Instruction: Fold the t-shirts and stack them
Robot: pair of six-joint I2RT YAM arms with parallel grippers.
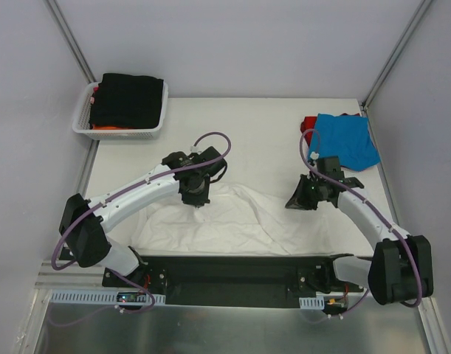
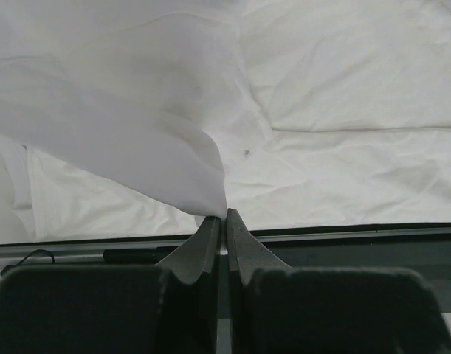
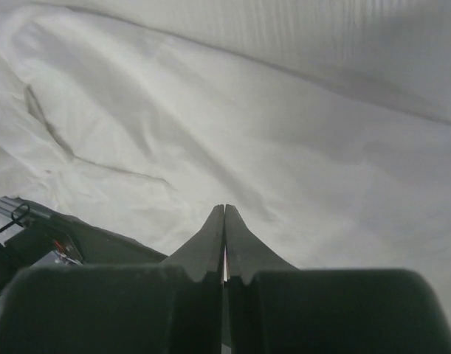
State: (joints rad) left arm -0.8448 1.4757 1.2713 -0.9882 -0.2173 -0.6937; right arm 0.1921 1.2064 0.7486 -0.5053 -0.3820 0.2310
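A large white t-shirt (image 1: 236, 221) lies rumpled across the near half of the table (image 1: 262, 125), just ahead of the black base rail (image 1: 232, 276) that carries both arms. The left gripper (image 2: 225, 215), jaws clamped together on a raised fold of the white t-shirt, holds the cloth up off the table over the shirt's left part. The right gripper (image 3: 224, 210) hangs over the shirt's right side with its jaws pressed together; no cloth is caught between them. At the far right corner, a blue t-shirt (image 1: 348, 140) rests on top of a red t-shirt (image 1: 308, 122), well apart from the white one. At the far left, a white basket (image 1: 81, 118) holds a black t-shirt (image 1: 129, 94) over an orange t-shirt (image 1: 111, 127).
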